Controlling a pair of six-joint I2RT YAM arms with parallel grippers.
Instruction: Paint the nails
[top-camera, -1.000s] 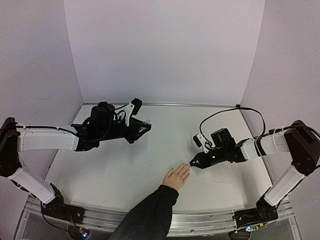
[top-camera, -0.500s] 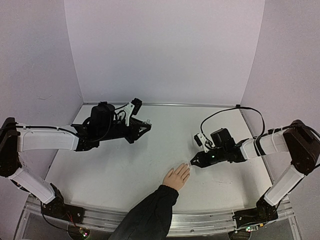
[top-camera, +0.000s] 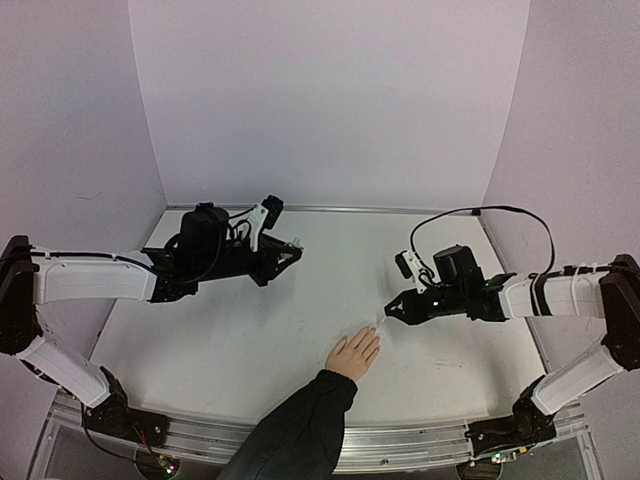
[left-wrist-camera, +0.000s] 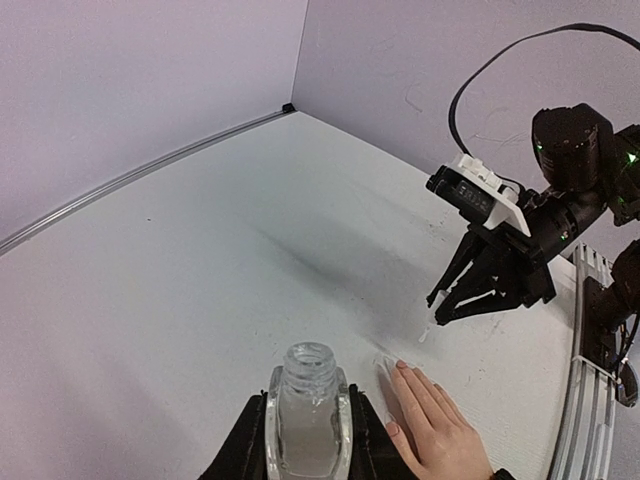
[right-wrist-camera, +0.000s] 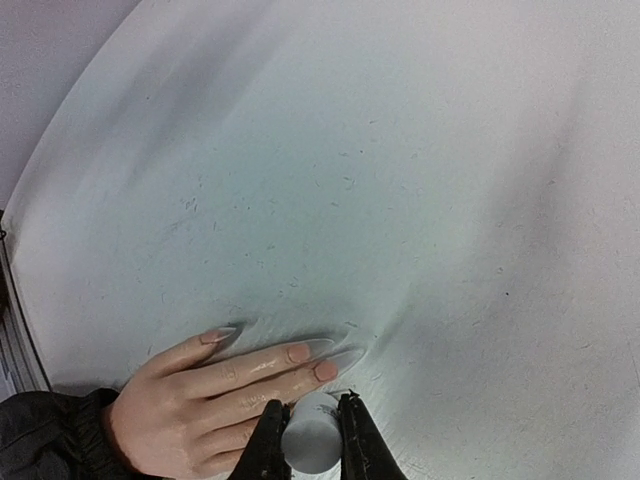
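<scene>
A light-skinned hand (top-camera: 352, 355) with a dark sleeve lies flat on the table, fingers pointing far-right. Its pale nails (right-wrist-camera: 298, 352) are long and show in the right wrist view; they also show in the left wrist view (left-wrist-camera: 402, 366). My right gripper (top-camera: 392, 310) is shut on the white cap (right-wrist-camera: 312, 440), whose brush (left-wrist-camera: 428, 328) hangs just above and beyond the fingertips. My left gripper (top-camera: 287, 250) is shut on the small clear bottle (left-wrist-camera: 308, 410), uncapped and upright, at the back left, away from the hand.
The white table (top-camera: 300, 320) is bounded by purple walls at the back and sides. A metal rail (top-camera: 400, 445) runs along the near edge. A black cable (top-camera: 480, 215) loops above the right arm.
My right gripper has lifted and drawn back a little from the fingertips, with the cap still in it. The hand and the left arm have not moved.
</scene>
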